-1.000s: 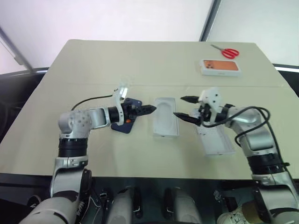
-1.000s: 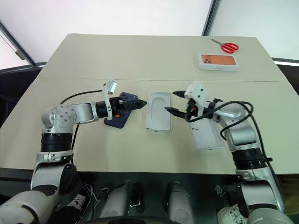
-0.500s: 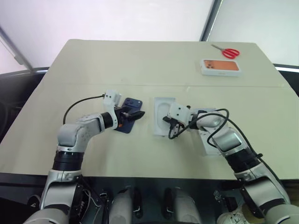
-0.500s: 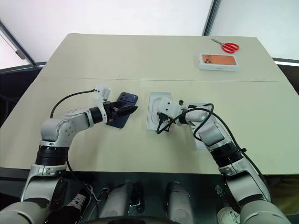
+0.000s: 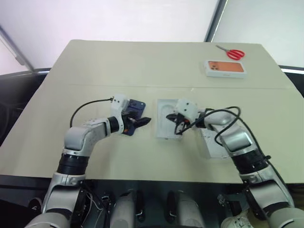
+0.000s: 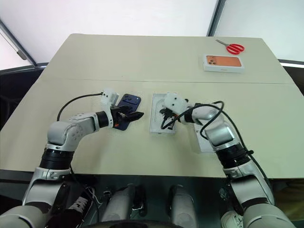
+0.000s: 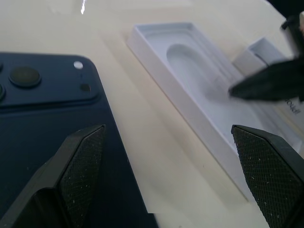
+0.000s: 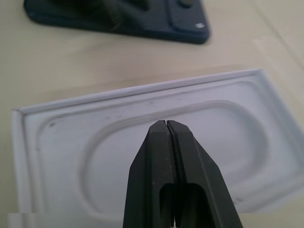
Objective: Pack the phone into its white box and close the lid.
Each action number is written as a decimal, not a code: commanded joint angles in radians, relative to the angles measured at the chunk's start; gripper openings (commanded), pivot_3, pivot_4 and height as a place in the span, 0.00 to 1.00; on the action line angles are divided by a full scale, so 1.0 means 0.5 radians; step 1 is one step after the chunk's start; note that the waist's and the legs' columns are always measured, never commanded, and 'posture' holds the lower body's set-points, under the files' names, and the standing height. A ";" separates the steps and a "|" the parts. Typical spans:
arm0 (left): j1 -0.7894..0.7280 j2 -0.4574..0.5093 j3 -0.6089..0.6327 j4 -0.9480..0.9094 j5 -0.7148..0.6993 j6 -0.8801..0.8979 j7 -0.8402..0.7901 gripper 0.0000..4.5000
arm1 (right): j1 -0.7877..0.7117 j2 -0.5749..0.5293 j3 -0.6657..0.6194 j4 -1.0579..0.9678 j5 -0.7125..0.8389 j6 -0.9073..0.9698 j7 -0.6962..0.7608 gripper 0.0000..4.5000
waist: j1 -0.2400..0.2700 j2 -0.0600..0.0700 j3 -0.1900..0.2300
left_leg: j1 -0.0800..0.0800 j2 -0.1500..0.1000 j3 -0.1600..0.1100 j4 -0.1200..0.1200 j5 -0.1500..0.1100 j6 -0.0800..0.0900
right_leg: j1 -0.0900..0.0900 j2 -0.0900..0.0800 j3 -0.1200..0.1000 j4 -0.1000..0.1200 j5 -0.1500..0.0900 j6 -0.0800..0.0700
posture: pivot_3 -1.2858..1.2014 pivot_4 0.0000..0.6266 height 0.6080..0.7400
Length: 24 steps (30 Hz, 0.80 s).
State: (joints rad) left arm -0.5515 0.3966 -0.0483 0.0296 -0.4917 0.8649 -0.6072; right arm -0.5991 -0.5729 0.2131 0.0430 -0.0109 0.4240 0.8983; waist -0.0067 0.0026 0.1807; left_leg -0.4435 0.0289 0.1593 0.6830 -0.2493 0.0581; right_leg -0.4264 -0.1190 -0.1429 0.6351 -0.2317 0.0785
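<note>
The right pincer (image 6: 166, 119) is being held fully closed, gripping nothing, its tips poised over the rounded recess of the open white box half; whether they are touching it cannot be told. The left pincer (image 5: 142, 121) is being held spread wide, empty, one finger (image 7: 78, 164) over the phone (image 6: 126, 105) and the other finger (image 7: 270, 166) out toward the box half.

One phone is being seen on the desk (image 5: 142, 66), lying flat with its dark back and camera cluster up, just left of the box half and apart from it. One open box half is lying in the middle of the desk; nothing is being held in its recess. One white box (image 5: 216, 145) is lying to the right of the box half, largely being hidden by the right arm, so its contents cannot be told. The lid cannot be made out apart from these pieces.

At the far right corner of the desk, one white box with an orange phone picture (image 5: 225, 68) is lying closed, and one pair of red scissors (image 5: 232, 52) is lying just beyond it.
</note>
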 commanded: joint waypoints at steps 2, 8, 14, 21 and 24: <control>-0.072 0.004 -0.093 0.040 0.109 -0.088 -0.049 0.94 | 0.024 -0.127 -0.158 0.020 0.044 -0.071 -0.001 0.00 | -0.009 0.000 0.000 | 0.000 0.001 0.000 0.000 0.000 0.000 | 0.000 0.000 0.000 0.000 0.000 0.000 | 0.52 0.24 0.98; -0.103 -0.025 -0.173 0.117 0.209 -0.124 -0.055 0.34 | 0.121 -0.169 -0.191 -0.024 0.050 -0.068 -0.021 0.00 | -0.014 0.000 0.000 | 0.001 0.003 0.001 -0.001 0.000 0.000 | -0.001 0.002 0.000 0.000 0.000 0.000 | 0.52 0.24 0.98; -0.124 -0.089 -0.213 0.218 0.326 -0.169 0.014 0.01 | 0.168 -0.139 -0.120 -0.024 -0.013 -0.090 -0.086 0.00 | -0.007 0.000 0.000 | 0.000 0.002 0.001 -0.001 0.000 0.000 | 0.000 0.001 0.000 0.000 0.000 0.000 | 0.52 0.24 0.98; -0.145 -0.141 -0.261 0.307 0.372 -0.198 -0.061 0.01 | 0.201 -0.141 -0.088 -0.036 -0.030 -0.114 -0.103 0.00 | -0.005 0.000 0.000 | 0.001 0.002 0.001 0.000 0.000 0.000 | 0.000 0.000 0.001 0.000 0.000 0.000 | 0.52 0.24 0.98; -0.198 -0.200 -0.338 0.371 0.401 -0.180 -0.105 0.01 | 0.184 -0.111 -0.086 -0.038 -0.013 -0.095 -0.113 0.00 | 0.001 0.000 0.000 | 0.001 0.002 0.001 0.000 0.000 0.000 | 0.000 0.000 0.000 0.000 0.000 0.000 | 0.52 0.24 0.98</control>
State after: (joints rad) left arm -0.6428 0.3171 -0.1765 0.1909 -0.2987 0.7567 -0.6420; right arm -0.4916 -0.6365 0.1818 0.0631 -0.0256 0.3853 0.8483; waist -0.0060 0.0025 0.1805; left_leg -0.4431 0.0298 0.1596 0.6830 -0.2492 0.0584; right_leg -0.4260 -0.1188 -0.1427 0.6352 -0.2317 0.0785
